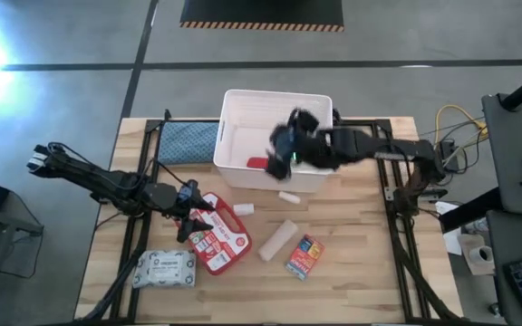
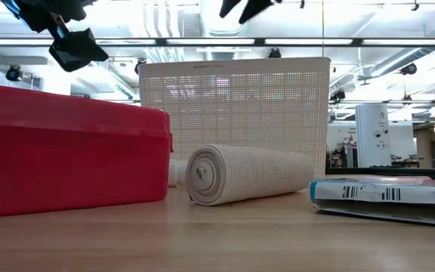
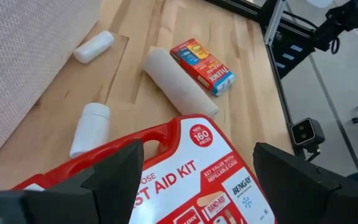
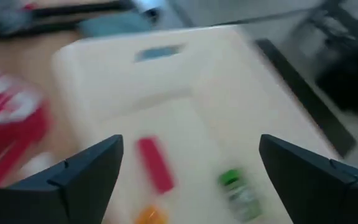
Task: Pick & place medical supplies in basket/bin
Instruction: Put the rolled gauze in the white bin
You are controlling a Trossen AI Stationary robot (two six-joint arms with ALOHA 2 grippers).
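High view: right gripper (image 1: 290,136) hangs over the basket (image 1: 234,101), jaws wide, empty; red tube (image 4: 155,164) & green-capped bottle (image 4: 238,188) inside. Left gripper (image 1: 191,220), partly open, sits above first-aid pouch (image 1: 220,237) on desk. Advice: drop straight, straddle pouch edge, close firmly.

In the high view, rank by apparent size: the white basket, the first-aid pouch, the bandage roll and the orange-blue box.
1. white basket
2. first-aid pouch
3. bandage roll and orange-blue box: they look about alike, too close to rank.
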